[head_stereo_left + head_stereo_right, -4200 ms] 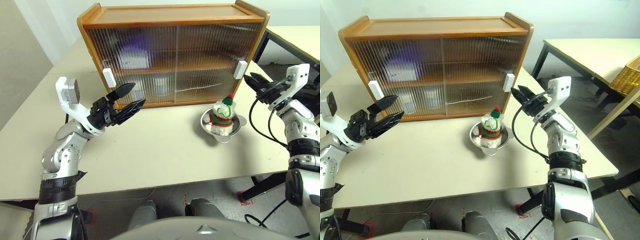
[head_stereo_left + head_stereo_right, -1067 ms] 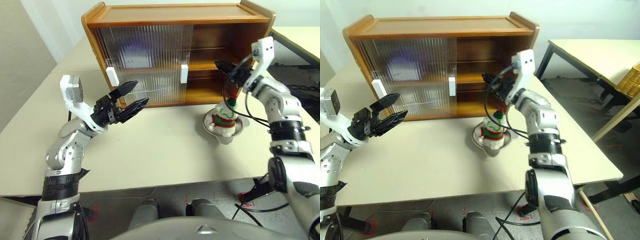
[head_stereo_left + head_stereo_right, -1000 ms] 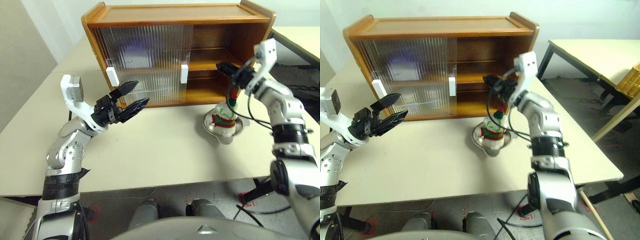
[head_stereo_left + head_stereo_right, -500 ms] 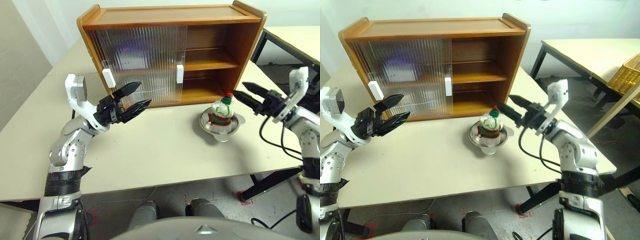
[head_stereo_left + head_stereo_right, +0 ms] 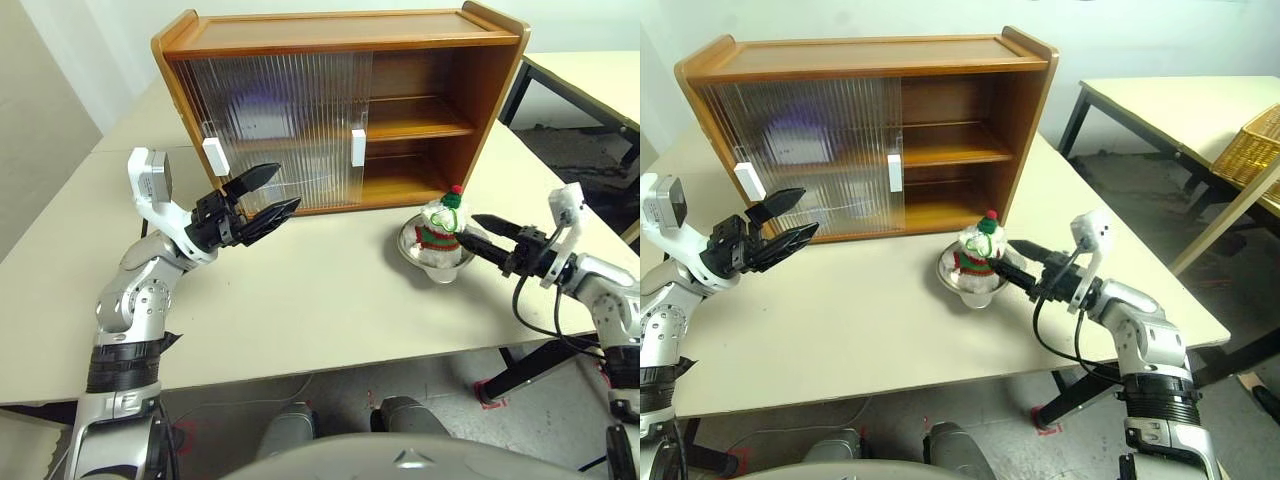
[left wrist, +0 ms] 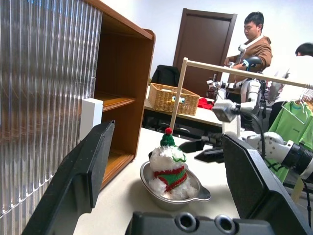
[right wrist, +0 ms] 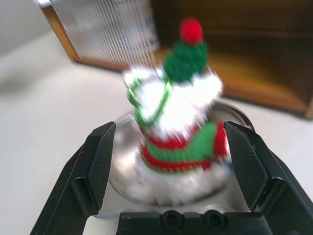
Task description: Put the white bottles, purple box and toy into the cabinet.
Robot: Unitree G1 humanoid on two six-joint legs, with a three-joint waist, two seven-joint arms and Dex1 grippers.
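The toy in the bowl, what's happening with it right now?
The toy sits in a steel bowl on the table, in front of the cabinet, whose right side stands open. The right gripper is open and level beside the toy, one finger on each side in its wrist view, not gripping yet. The left gripper hovers open near the ribbed doors.

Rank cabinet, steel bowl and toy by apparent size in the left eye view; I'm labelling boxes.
1. cabinet
2. steel bowl
3. toy, close to the bowl in size, so that order is unsure.
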